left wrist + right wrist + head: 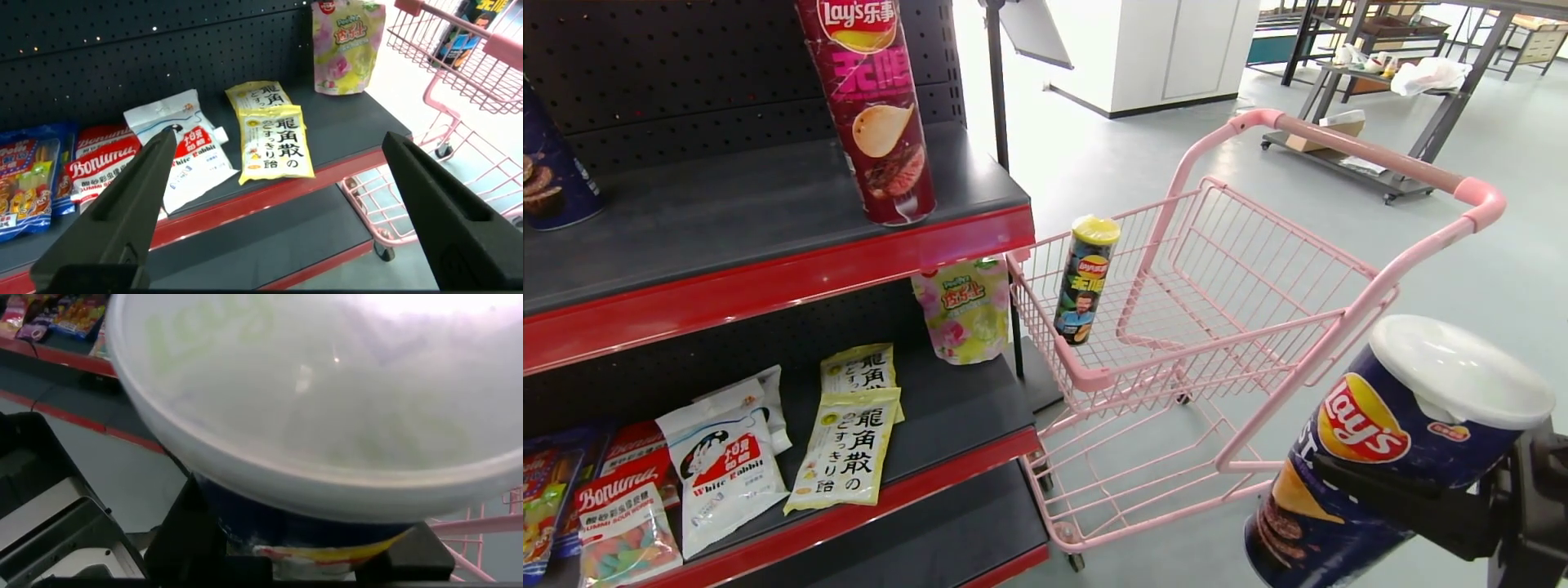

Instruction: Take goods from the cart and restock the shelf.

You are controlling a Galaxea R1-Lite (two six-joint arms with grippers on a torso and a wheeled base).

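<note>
My right gripper [1409, 500] is shut on a dark blue chip can with a white lid [1388, 425], held tilted in the air at the near right of the pink cart [1086, 377]. The can's lid [310, 400] looms close in the right wrist view, with the gripper [302, 557] clamped below it. A black chip can with a yellow lid [1085, 279] stands upright in the cart's near left corner. My left gripper [278, 143] is open, with nothing between its fingers, in front of the lower shelf [343, 139]. A tall red chip can [876, 114] stands on the upper shelf [727, 212].
Snack bags lie on the lower shelf: two yellow ones [849, 441], a white one [723, 469] and red ones [625, 498]. A green and pink bag [964, 309] leans at its right end. A dark can [551, 175] stands far left above. Work tables [1372, 90] stand behind the cart.
</note>
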